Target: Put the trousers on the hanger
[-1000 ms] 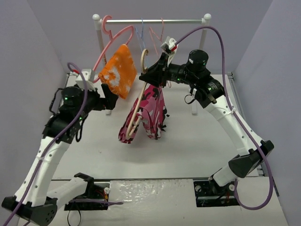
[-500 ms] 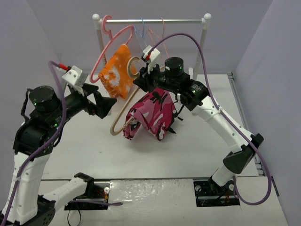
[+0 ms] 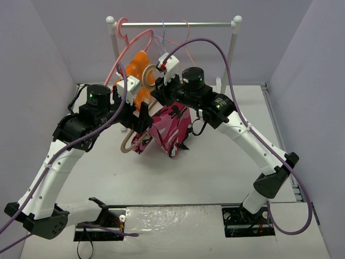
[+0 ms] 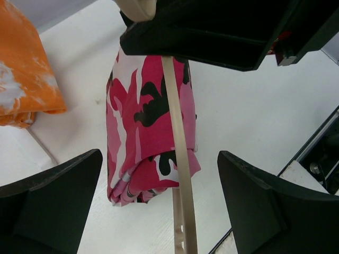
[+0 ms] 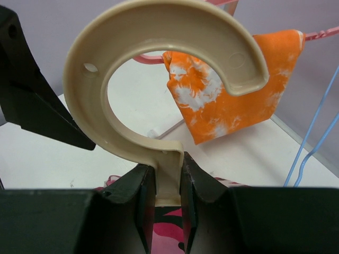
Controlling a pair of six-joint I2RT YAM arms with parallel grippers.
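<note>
right gripper (image 5: pixel 168 186) holds the hanger (image 5: pixel 159 18); left gripper (image 4: pixel 159 198) stands wide.

the right fingers are closed narrow on the stem just below the hanger's curved hook, with the hook rising above them. the trousers (image 4: pixel 142 132) hang from the hanger in a folded bundle below the right gripper, above the table (image 3: pixel 215 162), and one tan arm of the hanger runs down across the front of the fabric. the left fingers are spread far apart, one on each side of the bundle and that arm, touching neither. the orange cloth (image 4: pixel 24 69) hangs just to the left of the trousers. the rail (image 3: pixel 172 24) runs behind both arms.
</note>
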